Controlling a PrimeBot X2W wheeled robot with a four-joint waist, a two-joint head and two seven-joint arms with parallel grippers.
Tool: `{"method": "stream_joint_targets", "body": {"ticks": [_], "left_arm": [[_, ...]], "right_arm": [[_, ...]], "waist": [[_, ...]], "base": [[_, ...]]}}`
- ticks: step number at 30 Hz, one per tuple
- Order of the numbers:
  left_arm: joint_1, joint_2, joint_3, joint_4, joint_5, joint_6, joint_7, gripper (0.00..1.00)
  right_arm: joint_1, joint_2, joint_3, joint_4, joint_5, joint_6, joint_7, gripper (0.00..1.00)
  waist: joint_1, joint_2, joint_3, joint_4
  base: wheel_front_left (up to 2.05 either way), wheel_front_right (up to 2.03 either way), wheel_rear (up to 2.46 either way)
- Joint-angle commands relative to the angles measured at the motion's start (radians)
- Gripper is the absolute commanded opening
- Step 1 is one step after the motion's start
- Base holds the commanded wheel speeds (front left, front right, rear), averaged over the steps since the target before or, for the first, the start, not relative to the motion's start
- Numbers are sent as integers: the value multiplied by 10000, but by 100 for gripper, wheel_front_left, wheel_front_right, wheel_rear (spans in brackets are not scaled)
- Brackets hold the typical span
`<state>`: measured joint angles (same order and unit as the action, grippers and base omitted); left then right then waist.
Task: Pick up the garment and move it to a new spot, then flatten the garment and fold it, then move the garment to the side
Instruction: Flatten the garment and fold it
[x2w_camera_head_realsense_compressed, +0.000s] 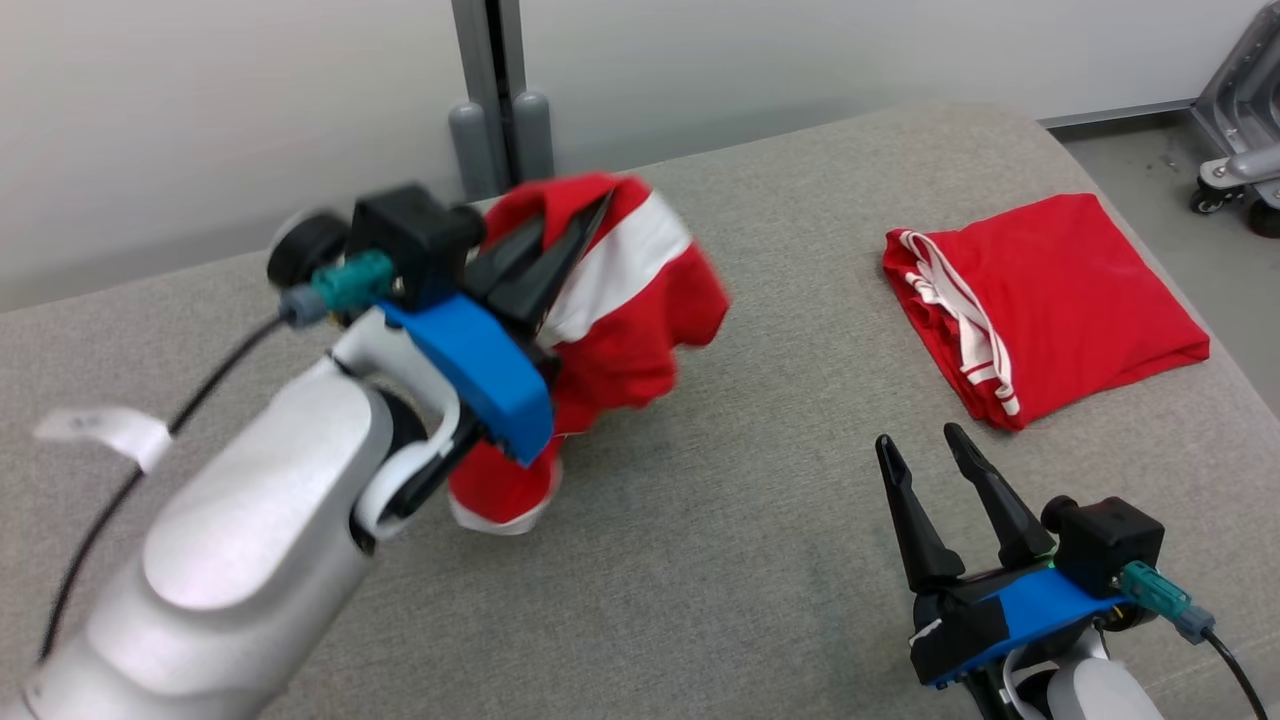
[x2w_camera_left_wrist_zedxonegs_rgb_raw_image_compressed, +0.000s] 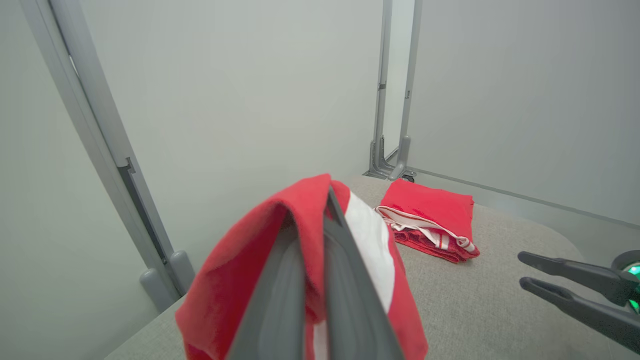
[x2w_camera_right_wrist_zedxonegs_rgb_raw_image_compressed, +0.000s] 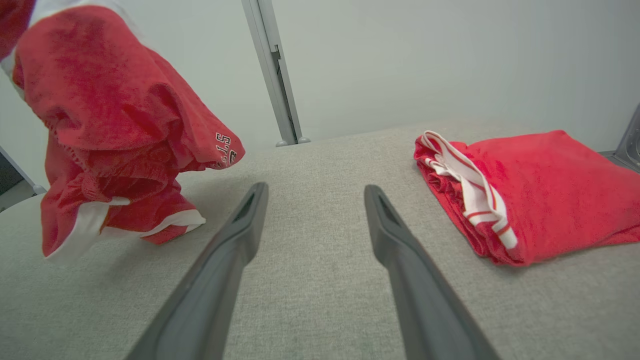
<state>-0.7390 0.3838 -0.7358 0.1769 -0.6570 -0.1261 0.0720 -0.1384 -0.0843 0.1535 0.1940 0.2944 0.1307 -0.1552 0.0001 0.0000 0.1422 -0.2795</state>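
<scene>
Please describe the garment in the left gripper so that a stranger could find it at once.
Look at the left half of the grey table. The left gripper is shut on a crumpled red garment with white bands, hanging bunched. The other garment lies folded flat.

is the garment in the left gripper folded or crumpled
Crumpled: the garment hangs bunched in loose folds from the shut left gripper.

Garment (x2w_camera_head_realsense_compressed: 640, 330) was bright red with a broad white band and white hem edging; small white, dark-outlined characters printed near one hem; folded garment (x2w_camera_head_realsense_compressed: 1080, 300) was the same red, its trim white with thin red stripes; table (x2w_camera_head_realsense_compressed: 760, 560) covering was plain heathered grey; left gripper (x2w_camera_head_realsense_compressed: 575, 215) and right gripper (x2w_camera_head_realsense_compressed: 918, 436) both had black fingers, blue brackets, teal connectors; wall (x2w_camera_head_realsense_compressed: 200, 120) was pale grey
</scene>
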Motion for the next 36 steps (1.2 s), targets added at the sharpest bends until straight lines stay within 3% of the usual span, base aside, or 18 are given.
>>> {"method": "stream_joint_targets", "body": {"ticks": [1,5,9,12,16,20,21,22,27,36], "left_arm": [[-489,198,-287,-306,-388,-66,128,0],[-1331,639,-1173,-1266,-1616,-65,329,0],[-1760,1432,-2211,-2224,-3097,-36,498,0],[-1479,2090,-2877,-2173,-3808,-36,715,0],[-1182,2755,-3566,-1079,-3680,-36,729,0],[-1023,2823,-3847,596,-2924,121,189,0],[-1052,2773,-3858,997,-2654,273,-63,44],[-1028,2675,-3784,1386,-2584,456,-314,100],[-824,2286,-3361,2895,-2274,1402,-1592,100],[818,1904,-2821,3153,-3464,1601,-2668,100]], "right_arm": [[-96,4,14,45,90,2,-67,100],[-41,-2,19,120,137,2,-127,100],[42,2,-39,202,197,2,-209,100],[98,16,-134,189,167,2,-220,100],[-10,11,-155,179,146,2,-207,100],[-259,1,-39,153,148,2,-165,100],[-308,9,2,157,160,2,-173,100],[-324,16,27,159,170,2,-180,100],[-456,40,99,194,213,2,-236,100],[-184,-141,-281,164,145,2,-161,100]], "waist": [[-1,0,-85,-74],[-1,0,-131,-114],[-1,0,-129,-106],[-1,0,-73,-26],[-1,0,55,122],[-1,0,222,220],[-1,0,260,231],[-1,0,302,244],[-1,0,419,302],[-1,0,167,667]], "base": [[0,0,0],[0,0,0],[0,0,0],[0,0,0],[0,0,0],[0,0,0],[0,0,0],[0,0,0],[0,0,0],[0,0,0]]}}
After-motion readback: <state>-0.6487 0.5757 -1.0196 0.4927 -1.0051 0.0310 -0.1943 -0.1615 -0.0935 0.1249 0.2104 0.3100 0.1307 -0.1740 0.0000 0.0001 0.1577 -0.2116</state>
